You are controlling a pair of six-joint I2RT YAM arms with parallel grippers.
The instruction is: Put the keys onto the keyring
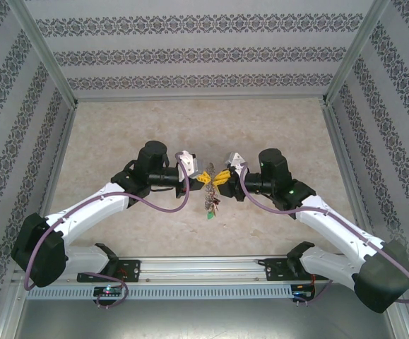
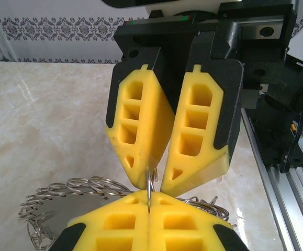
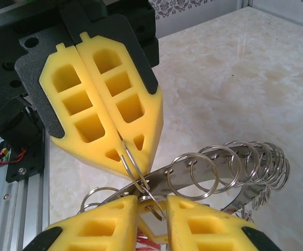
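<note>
At mid-frame in the top view, left gripper point(image 1: 204, 178) and right gripper point(image 1: 222, 177) meet tip to tip over the table point(image 1: 119, 134), keyring point(image 1: 210, 199) hanging between. Left jaws pinch one small ring point(image 2: 149, 191), likely steadying it; right jaws stand slightly parted around a metal ring point(image 3: 150, 224).

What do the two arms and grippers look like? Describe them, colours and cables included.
The left arm and right arm have white links between bulky black joints, each trailed by a purple cable. The left gripper and right gripper carry yellow wedge-shaped fingers with rectangular cut-outs, backed by black plates.
</note>
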